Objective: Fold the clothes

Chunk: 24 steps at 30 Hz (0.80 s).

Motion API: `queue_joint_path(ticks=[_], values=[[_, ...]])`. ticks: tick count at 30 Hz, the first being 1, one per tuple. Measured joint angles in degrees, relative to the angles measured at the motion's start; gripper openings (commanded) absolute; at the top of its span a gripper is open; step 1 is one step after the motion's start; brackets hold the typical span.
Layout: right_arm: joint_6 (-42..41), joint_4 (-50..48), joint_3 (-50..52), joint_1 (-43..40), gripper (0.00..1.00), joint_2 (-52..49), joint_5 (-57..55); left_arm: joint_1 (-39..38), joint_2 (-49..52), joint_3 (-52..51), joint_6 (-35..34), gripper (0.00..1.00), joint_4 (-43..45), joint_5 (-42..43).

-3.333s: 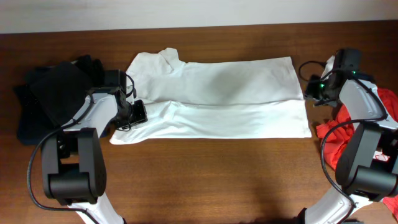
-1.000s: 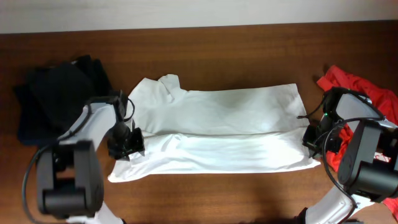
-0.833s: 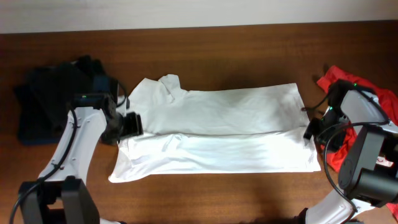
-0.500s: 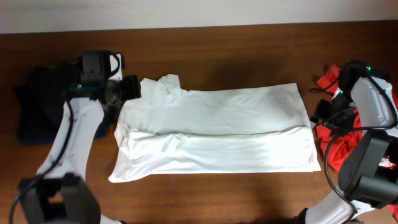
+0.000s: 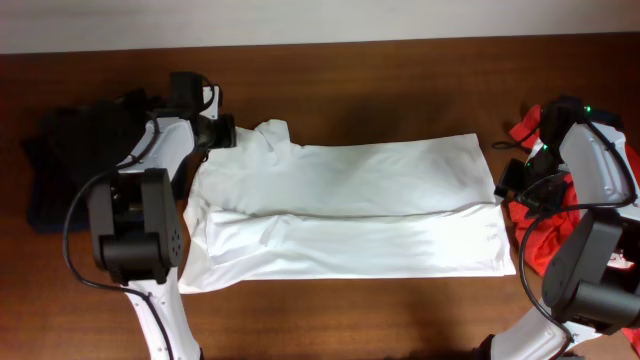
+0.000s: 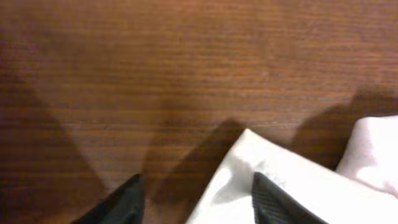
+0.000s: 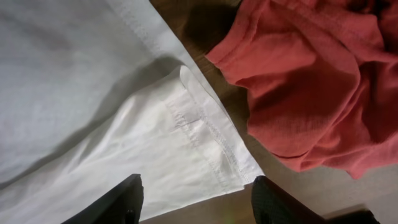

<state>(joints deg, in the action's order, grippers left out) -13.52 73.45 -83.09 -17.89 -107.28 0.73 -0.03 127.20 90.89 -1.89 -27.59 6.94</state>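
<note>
White T-shirt (image 5: 350,200) is laid out flat mid-table (image 5: 350,320), its long side running from 9 to 3 o'clock, neck end at 9. A fold line crosses it lengthwise, with one layer lapped over the other. Up at the shirt's 10 o'clock corner, the left fingers (image 5: 222,132) hover by the collar. The left wrist view shows them spread, with bare wood and a white corner of cloth (image 6: 292,186) in the gap, and nothing pinched. Over at 3 o'clock, the right fingers (image 5: 508,182) sit just off the hem. They're spread too, poised above the stitched corner of the white shirt (image 7: 199,137) and gripping nothing. Just beyond that hem, at the table's 3 o'clock edge, the red T-shirt (image 5: 530,250) lies crumpled, close beside the white hem in the right wrist view (image 7: 311,81). Dark clothes (image 5: 70,160) are heaped at 9 o'clock, apart from the white shirt.
</note>
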Motion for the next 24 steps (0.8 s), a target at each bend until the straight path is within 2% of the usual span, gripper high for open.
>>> queue_joint_path(ticks=[1, 3, 4, 5, 10, 14, 17, 21, 24], values=[[0.02, 0.02, 0.00, 0.00, 0.60, 0.00, -0.02, 0.02, 0.22, 0.33, 0.02, 0.20, -0.87, 0.17], [0.02, -0.87, 0.00, 0.00, 0.63, 0.00, 0.00, 0.11, 0.33, 0.87, 0.17, 0.17, -3.52, 0.15], [0.04, -1.20, 0.00, 0.00, 0.63, 0.00, 0.04, 0.09, 0.33, 1.01, 0.28, 0.11, -4.35, 0.20], [0.07, -1.55, 0.00, 0.00, 0.64, 0.00, 0.13, 0.09, 0.33, 1.11, 0.24, 0.00, -4.85, 0.31], [0.07, -6.64, 0.00, 0.00, 0.66, 0.00, 0.22, 0.15, 0.33, 1.88, 0.39, 0.00, -8.50, 2.75], [0.24, -18.75, -0.07, 0.11, 0.66, 0.00, 0.22, 0.15, 0.76, 3.43, 0.35, 0.00, -11.65, 6.69], [2.64, -27.78, -0.09, 1.18, 0.71, -0.52, 0.61, 0.15, 0.74, 4.63, -0.68, 0.00, -12.07, 8.04], [6.21, -39.52, -0.24, 3.78, 0.73, -4.63, 1.40, 0.15, 0.74, 4.92, -2.21, 0.00, -14.03, 8.68], [6.93, -44.50, -0.26, 4.50, 0.72, -7.78, 2.32, 0.15, 0.74, 4.96, -2.45, 0.00, -14.67, 8.81]])
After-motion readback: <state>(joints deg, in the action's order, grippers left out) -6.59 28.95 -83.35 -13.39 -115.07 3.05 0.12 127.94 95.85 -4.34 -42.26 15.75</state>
